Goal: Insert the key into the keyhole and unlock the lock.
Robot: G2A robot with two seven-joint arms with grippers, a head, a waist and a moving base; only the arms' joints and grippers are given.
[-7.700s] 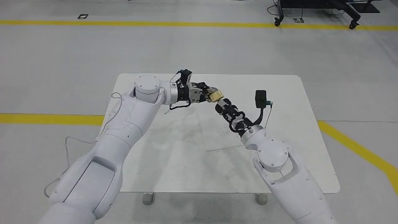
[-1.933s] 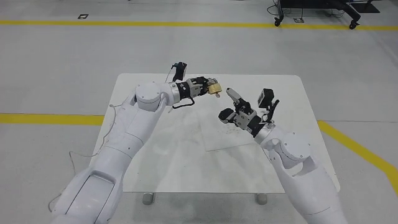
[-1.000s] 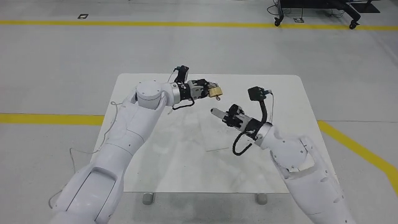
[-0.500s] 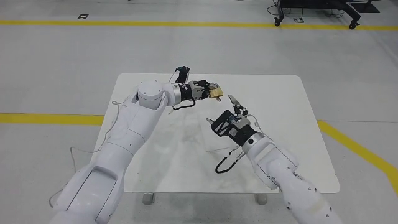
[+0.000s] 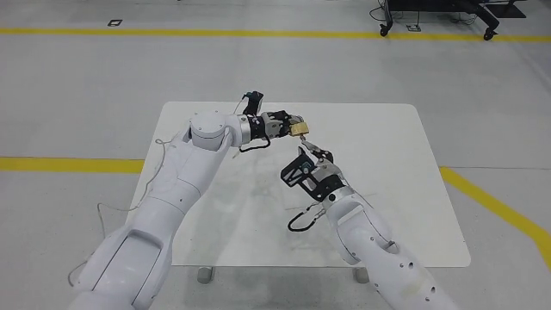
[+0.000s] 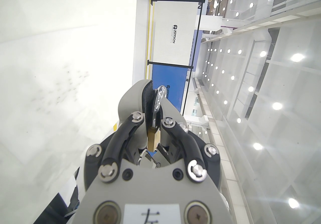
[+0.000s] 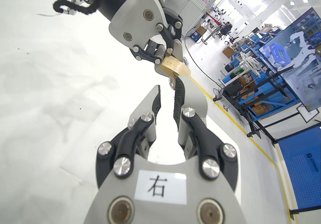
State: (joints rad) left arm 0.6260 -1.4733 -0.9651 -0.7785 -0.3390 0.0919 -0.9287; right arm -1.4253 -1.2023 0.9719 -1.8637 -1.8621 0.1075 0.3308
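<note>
Where the lock sits: you find the brass lock point(image 5: 299, 127) just above the centre of the top view, held up off the white worktop point(image 5: 396, 215) over its far half, not resting on it.
Left gripper: your left gripper point(image 5: 281, 124) is clamped on the end of the lock away from the key, so the brass body juts out beyond it toward the other arm.
Key: the small silver key point(image 7: 172, 81) sticks out of the lock's end that faces your right arm. It looks already seated in the lock, but its blade is hidden, so treat that as likely rather than sure.
Right gripper: your right gripper point(image 7: 167, 86) has its jaws apart with nothing between them, just below and right of the lock in the top view. One ridged fingertip point(image 7: 179, 84) is just beside the key's head, and you cannot tell whether it touches.
Handling: expect the lock to be dense, stiff and smooth-sided, so it may pivot in the clamp when you twist against it. The key is probably light, thin and rigid, with slippery flat faces.
Where to hold: take the key by the two flat faces of its head, square on and close to the lock body.
Next move, as judged: centre the head in the open jaws, close, then turn about the key's own axis.
Risk: an off-centre pinch may slip off or lever the key sideways.
</note>
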